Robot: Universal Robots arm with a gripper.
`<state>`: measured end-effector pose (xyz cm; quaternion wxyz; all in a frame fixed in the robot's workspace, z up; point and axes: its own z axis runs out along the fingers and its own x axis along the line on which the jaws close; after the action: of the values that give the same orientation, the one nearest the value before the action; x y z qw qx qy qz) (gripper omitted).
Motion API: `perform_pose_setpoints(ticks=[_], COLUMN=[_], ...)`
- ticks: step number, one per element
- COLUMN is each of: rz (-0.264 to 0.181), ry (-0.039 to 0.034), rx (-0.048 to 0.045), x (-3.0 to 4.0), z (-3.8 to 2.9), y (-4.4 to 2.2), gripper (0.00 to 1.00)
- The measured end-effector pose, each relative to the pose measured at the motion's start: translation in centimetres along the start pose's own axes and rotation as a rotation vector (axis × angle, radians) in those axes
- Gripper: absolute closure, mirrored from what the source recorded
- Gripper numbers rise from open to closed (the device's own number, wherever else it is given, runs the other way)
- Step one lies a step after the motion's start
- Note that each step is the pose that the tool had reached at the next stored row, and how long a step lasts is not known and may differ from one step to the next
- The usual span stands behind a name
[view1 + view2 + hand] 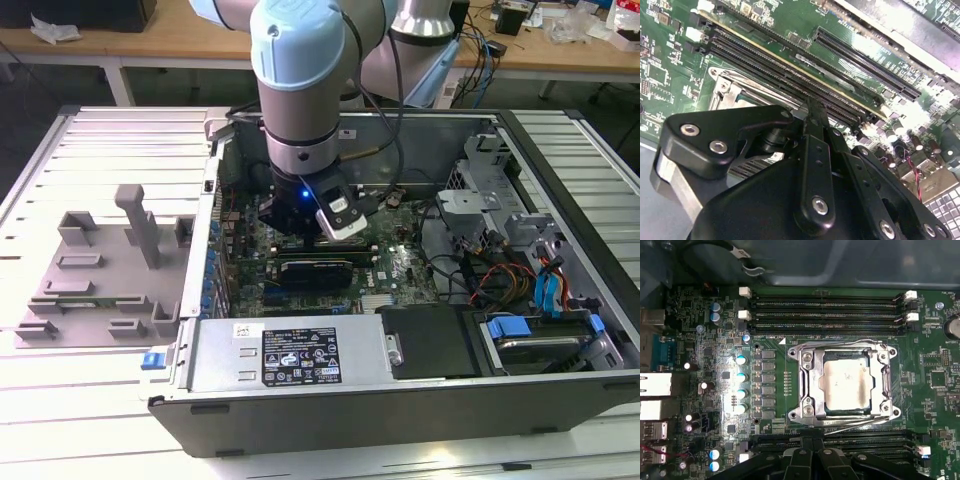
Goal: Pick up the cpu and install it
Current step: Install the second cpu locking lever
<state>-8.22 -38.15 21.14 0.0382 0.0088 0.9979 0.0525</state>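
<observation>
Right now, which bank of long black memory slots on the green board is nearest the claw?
The bank beside the claw, not the far bank beyond the silver-framed socket.

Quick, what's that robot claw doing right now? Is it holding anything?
Gripper: closed, holding nothing; it hangs over the motherboard, and the cpu lies in the socket, not in its grasp.

A pale ribbed metal work surface (120, 150) spreads across the room's middle, its slats catching bright overhead light. Beyond it, toward twelve o'clock, a long wooden bench (180, 40) runs the width of the exterior view, strewn with cables (490, 40) and crumpled paper (55, 28) at about eleven o'clock. Dark floor (30, 90) shows beneath the bench.
</observation>
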Motion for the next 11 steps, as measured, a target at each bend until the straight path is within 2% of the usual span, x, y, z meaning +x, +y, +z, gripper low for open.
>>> perform_pose_setpoints(ticks=[1,2,4,9,11], rz=[0.0,0.001,0.002,0.002,0.003], ry=[0.0001,-0.0016,-0.0034,-0.0033,-0.0047], rx=[-0.0097,-0.0297,-0.0524,-0.0566,-0.0774], x=[0.01,0.07,0.16,0.21,0.24], z=[-0.01,-0.01,-0.02,-0.08,-0.09], y=[-0.02,-0.01,-0.04,-0.55,-0.66], gripper=[0.89,0.89,0.89,0.89,0.89])
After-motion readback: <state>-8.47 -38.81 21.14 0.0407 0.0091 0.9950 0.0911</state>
